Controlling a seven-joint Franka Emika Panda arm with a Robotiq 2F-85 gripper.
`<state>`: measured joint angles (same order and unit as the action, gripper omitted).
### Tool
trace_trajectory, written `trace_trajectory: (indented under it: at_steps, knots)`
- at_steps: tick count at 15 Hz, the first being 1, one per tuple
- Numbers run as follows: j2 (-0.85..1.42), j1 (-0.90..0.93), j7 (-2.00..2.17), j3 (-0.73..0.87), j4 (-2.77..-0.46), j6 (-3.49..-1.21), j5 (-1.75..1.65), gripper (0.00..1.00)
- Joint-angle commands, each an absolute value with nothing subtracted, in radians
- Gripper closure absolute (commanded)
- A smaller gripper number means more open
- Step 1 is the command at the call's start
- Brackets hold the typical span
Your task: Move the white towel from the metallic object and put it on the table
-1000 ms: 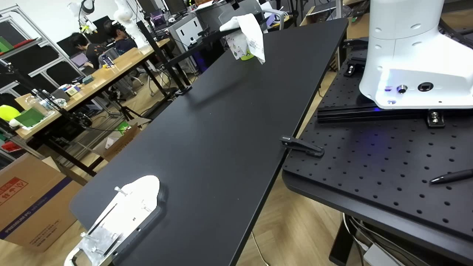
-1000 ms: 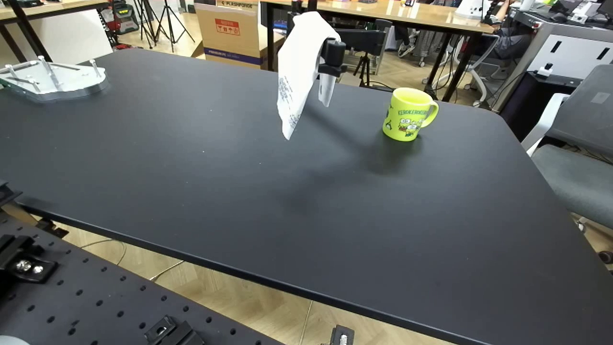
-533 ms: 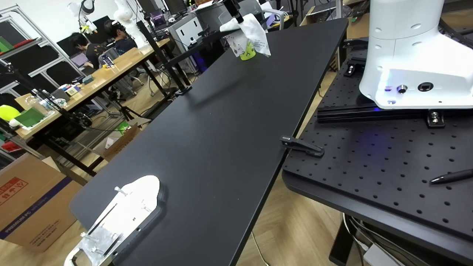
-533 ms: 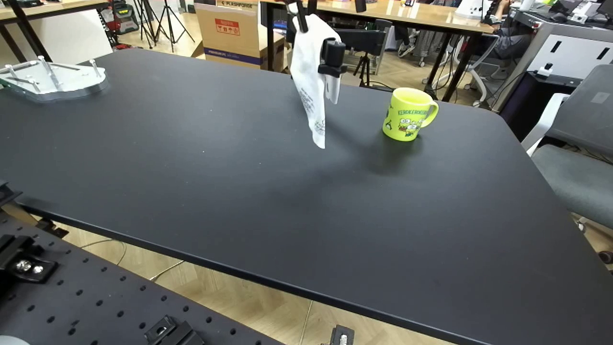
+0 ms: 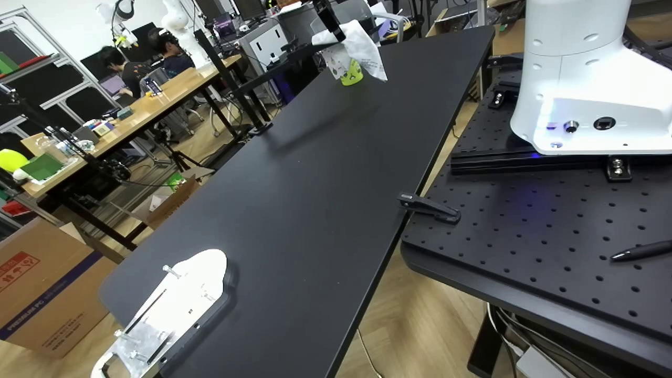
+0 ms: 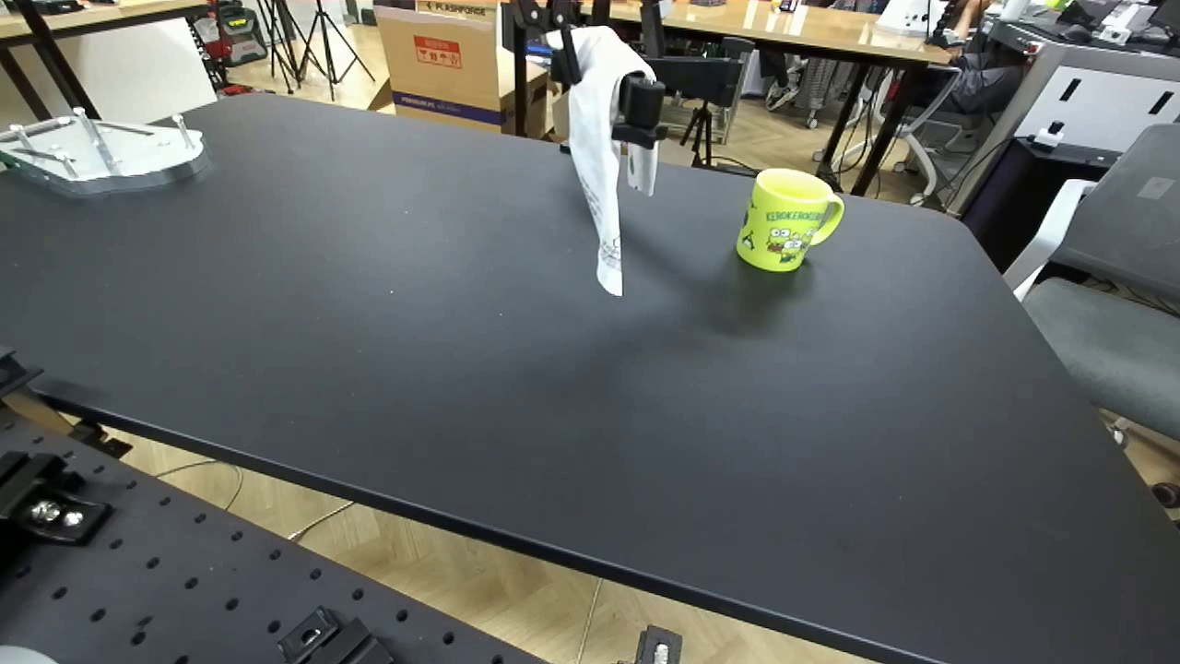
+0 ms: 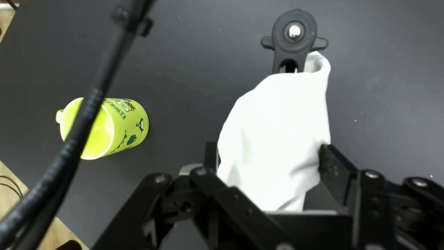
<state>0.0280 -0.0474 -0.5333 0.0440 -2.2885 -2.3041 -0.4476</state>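
White towel, hand astride, fingers parted

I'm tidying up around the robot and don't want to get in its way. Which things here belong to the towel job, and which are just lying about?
For the job:
gripper
towel
bar it hangs over
table

Lying about:
mug
plate with posts
pen
box

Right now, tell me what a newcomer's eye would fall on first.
Probably the white towel, draped over a black bar above the table, the gripper open around it in the wrist view. Next, likely the bright yellow-green mug standing upright on that table. The pegged white plate, at an exterior view's left edge, may follow.
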Motion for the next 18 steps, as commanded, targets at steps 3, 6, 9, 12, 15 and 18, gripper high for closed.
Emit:
trace_trajectory:
  at_steps: [3, 6, 9, 12, 15, 18]
  knots:
    - [-0.009, -0.040, -0.547, 0.031, -2.287, -2.286, -0.440, 0.68]
    - [-0.036, -0.037, -0.538, 0.029, -2.293, -2.274, -0.445, 0.89]
    - [-0.063, -0.035, -0.533, 0.028, -2.300, -2.265, -0.442, 0.93]
    - [-0.097, -0.027, -0.534, 0.021, -2.312, -2.239, -0.446, 1.00]
    - [-0.122, -0.016, -0.545, 0.015, -2.318, -2.208, -0.430, 0.98]
    - [-0.141, 0.011, -0.590, 0.000, -2.343, -2.177, -0.380, 0.98]
